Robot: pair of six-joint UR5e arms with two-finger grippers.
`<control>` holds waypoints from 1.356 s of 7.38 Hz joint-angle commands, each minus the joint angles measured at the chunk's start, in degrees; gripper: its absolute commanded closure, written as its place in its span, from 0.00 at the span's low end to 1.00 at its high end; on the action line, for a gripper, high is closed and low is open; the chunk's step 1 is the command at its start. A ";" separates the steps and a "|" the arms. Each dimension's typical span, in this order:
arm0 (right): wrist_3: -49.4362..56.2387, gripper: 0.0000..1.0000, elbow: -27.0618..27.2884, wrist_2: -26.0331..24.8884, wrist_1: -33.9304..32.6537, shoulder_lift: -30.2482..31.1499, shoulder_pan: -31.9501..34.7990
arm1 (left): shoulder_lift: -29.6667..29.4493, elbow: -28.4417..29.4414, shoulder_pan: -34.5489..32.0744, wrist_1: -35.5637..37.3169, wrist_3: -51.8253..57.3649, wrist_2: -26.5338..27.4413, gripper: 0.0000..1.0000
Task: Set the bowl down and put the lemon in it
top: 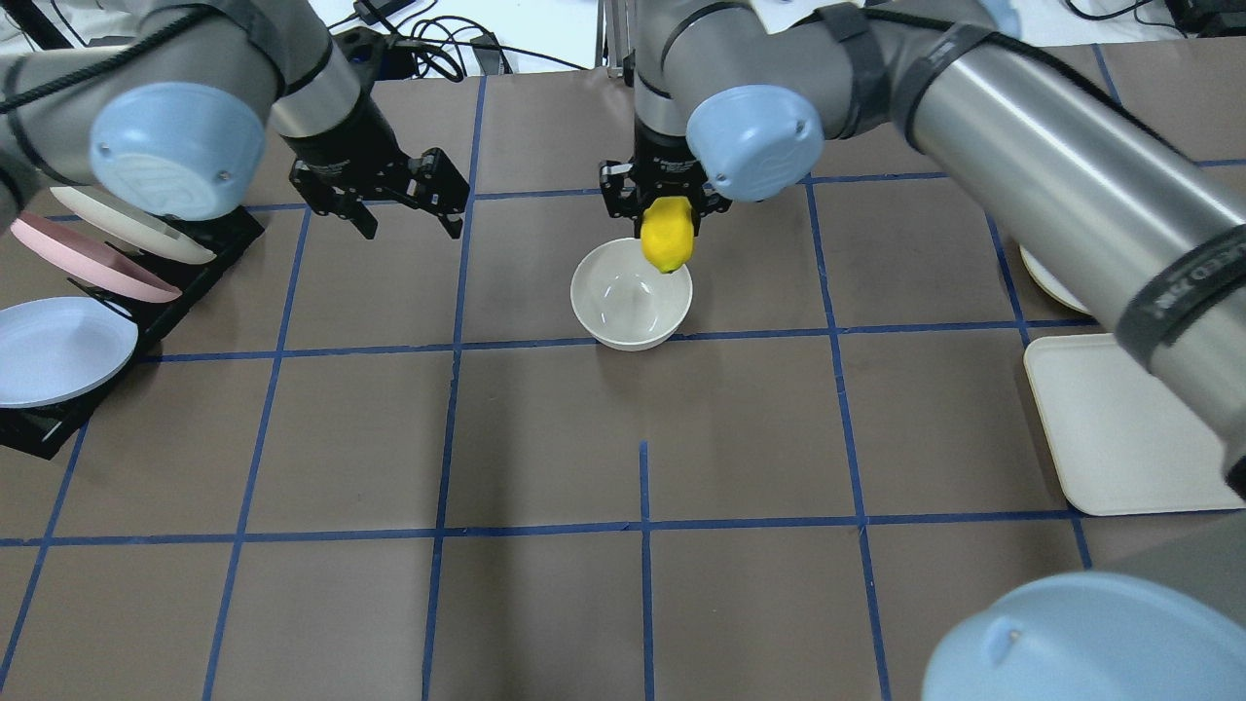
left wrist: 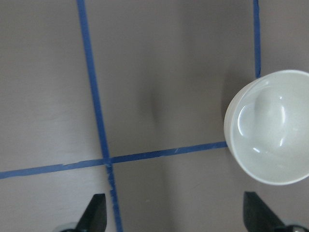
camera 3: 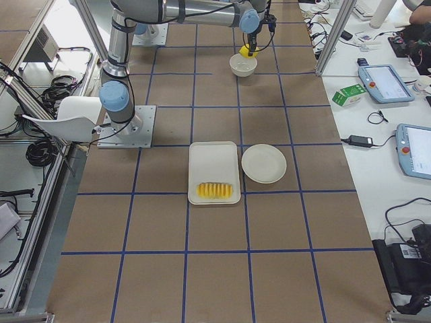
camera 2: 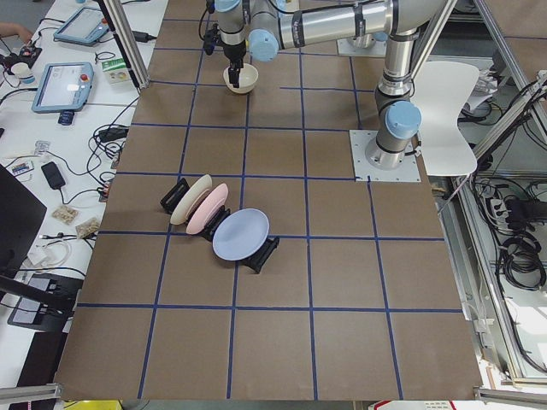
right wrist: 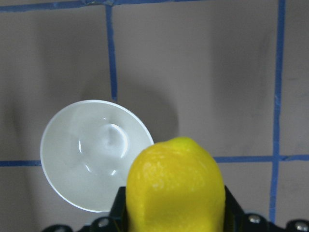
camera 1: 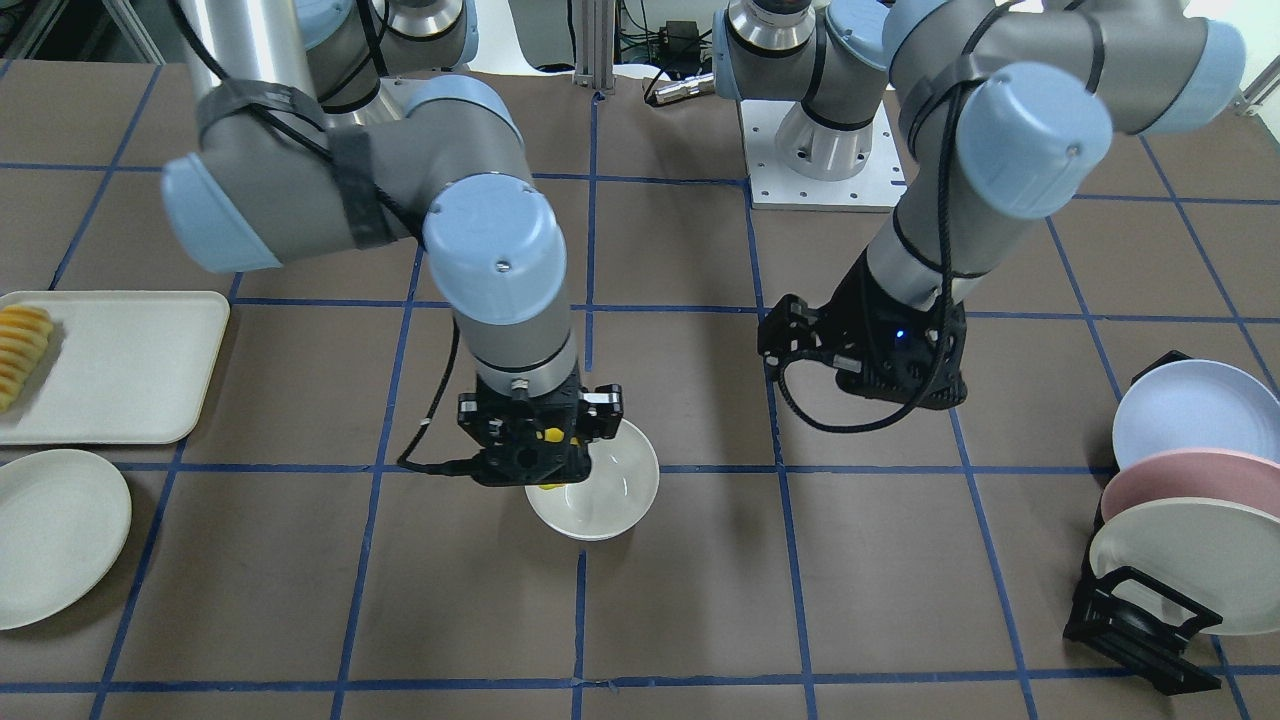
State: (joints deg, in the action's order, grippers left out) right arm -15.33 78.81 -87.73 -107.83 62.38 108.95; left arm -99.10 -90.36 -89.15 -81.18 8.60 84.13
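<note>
The off-white bowl (top: 631,303) stands upright and empty on the brown table, also seen in the front view (camera 1: 612,492), the left wrist view (left wrist: 270,126) and the right wrist view (right wrist: 91,152). My right gripper (top: 666,226) is shut on the yellow lemon (top: 667,235) and holds it above the bowl. The lemon fills the bottom of the right wrist view (right wrist: 175,186). My left gripper (top: 409,216) is open and empty, hovering left of the bowl; its fingertips (left wrist: 96,212) show apart in the left wrist view.
A black rack with blue, pink and white plates (top: 73,302) stands at the table's left. A cream tray (camera 1: 120,365) with yellow-orange slices (camera 1: 20,350) and a shallow off-white plate (camera 1: 55,535) lie on the robot's right side.
</note>
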 commanded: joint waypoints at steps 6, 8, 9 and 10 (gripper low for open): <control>0.39 0.97 8.27 -2.10 -16.06 -6.13 3.38 | 4.27 4.06 -2.08 -7.42 -5.17 5.67 0.00; 0.74 0.01 9.18 -2.97 -16.71 -5.87 3.29 | 4.36 4.58 -2.26 -7.33 -5.26 5.87 0.00; 0.74 0.00 9.00 -3.93 -16.19 -5.17 3.20 | 4.61 5.45 -1.65 -7.85 -5.17 5.87 0.00; 0.83 0.00 9.08 -3.86 -15.66 -2.73 3.03 | 4.36 7.03 -1.38 -8.55 -5.17 5.35 0.00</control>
State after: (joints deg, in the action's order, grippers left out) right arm -14.60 87.83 -91.20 -124.02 57.52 112.14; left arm -94.63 -84.90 -90.91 -89.03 3.41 89.84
